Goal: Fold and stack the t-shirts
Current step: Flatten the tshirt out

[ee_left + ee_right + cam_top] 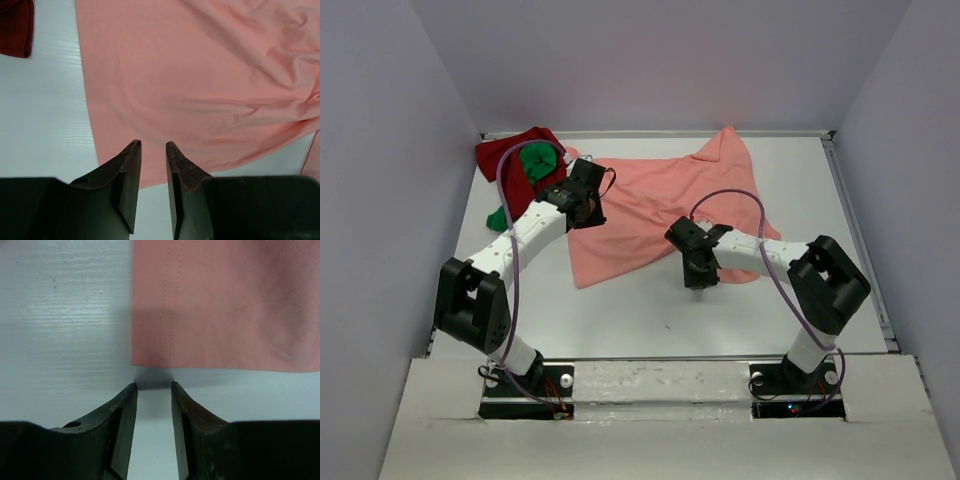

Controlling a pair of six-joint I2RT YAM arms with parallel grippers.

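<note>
Here, the salmon-pink t-shirt (650,205) lies spread and rumpled across the middle and back of the worktop (650,310), while the dark red t-shirt (505,155) sits bunched in the back left corner with the bright green t-shirt (537,162) heaped on it. The left pincer (153,146) hangs over the salmon-pink t-shirt near its left edge, jaws parted by a narrow gap with nothing between them. The right pincer (153,386), likewise narrowly parted and empty, is over bare worktop just beside a hemmed corner of that shirt's near edge.
</note>
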